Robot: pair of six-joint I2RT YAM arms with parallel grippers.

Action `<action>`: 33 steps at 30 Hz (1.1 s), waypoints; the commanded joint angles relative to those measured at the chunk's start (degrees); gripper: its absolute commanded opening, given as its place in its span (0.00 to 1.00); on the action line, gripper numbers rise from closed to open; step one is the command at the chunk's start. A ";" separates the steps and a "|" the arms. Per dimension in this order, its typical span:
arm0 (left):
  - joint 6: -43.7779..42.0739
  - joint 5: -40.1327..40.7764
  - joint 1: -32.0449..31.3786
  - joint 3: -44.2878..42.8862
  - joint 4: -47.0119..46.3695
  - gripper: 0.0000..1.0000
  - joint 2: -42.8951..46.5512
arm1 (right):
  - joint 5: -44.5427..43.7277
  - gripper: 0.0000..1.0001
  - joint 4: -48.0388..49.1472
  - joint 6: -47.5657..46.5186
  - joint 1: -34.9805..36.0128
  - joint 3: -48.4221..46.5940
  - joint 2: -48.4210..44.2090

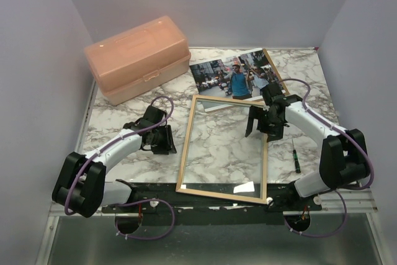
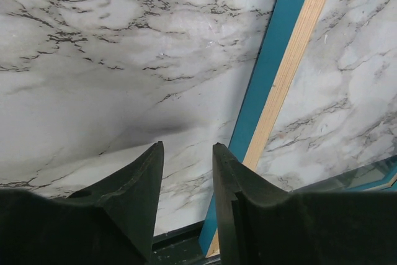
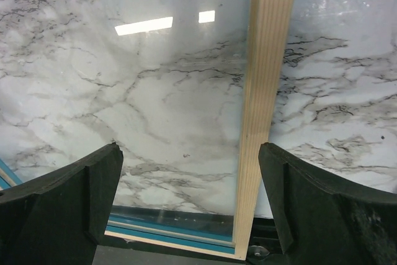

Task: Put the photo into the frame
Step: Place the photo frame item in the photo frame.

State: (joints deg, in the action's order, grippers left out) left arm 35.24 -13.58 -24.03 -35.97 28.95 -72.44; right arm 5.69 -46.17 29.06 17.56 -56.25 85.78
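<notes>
Only overhead shows the photo (image 1: 239,74) by the counter's far edge; wrist views show left gripper (image 2: 188,148) and right gripper (image 3: 189,150) released, empty, at the frame (image 3: 267,60).

Top view: high, rear, looking down. Wrist views: close, downward. All three share frame (image 1: 184,147).

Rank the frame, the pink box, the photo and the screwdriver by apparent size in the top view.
1. frame
2. pink box, not far behind
3. photo
4. screwdriver, by far the smallest
</notes>
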 commanded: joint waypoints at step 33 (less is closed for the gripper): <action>11.24 -15.79 -9.39 6.07 -16.22 0.45 1.98 | 10.23 1.00 7.59 1.67 1.28 3.85 4.63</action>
State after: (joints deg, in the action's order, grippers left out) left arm 42.76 -23.59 -30.72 -29.71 15.86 -72.49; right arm 9.28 -41.52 29.98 17.56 -50.76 89.82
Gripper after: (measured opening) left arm 0.461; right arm 0.998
